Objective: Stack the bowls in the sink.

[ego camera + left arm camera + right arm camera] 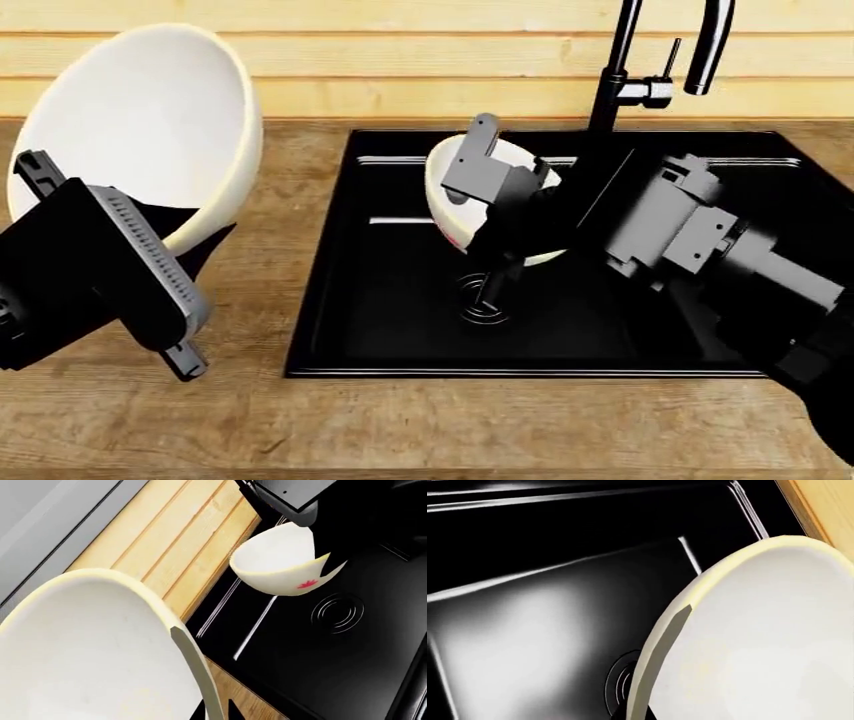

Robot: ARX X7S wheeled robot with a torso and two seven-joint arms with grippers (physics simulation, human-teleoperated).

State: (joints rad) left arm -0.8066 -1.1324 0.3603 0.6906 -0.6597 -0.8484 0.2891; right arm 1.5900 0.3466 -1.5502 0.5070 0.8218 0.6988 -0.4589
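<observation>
Left gripper [147, 290], nearest the head camera, is clamped on the rim of the large bowl [147, 130]: cream-white, glossy, yellowish rim, tilted on edge above the wooden counter [267, 420] just beside the sink [387, 330]. Right gripper [501, 225] is closed on the small bowl [280, 562], held tilted over the sink basin, above the round drain [339, 612]. Small bowl: white, glossy, small red mark on its outer wall. Sink: black, rectangular; black faucet [614, 80] rises at the sink's far edge.
</observation>
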